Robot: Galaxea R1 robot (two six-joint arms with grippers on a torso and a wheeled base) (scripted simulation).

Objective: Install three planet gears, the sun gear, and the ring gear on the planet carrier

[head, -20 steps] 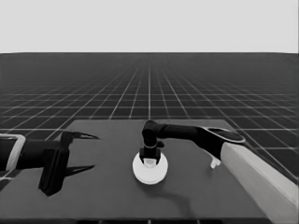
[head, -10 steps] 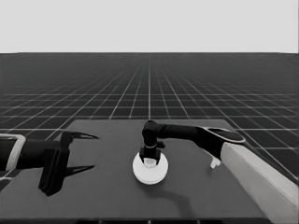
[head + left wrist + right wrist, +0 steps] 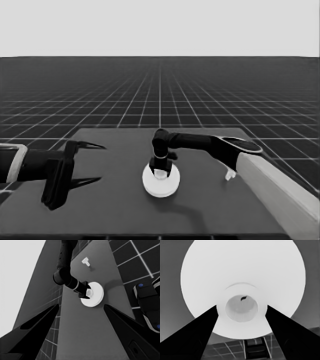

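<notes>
White larger round part – under R hand

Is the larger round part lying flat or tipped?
Flat: the larger round part lies level on the table, hub up, between the right gripper fingers.

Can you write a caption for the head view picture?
Right hand over the larger round part's hub; left hand waits.
</notes>
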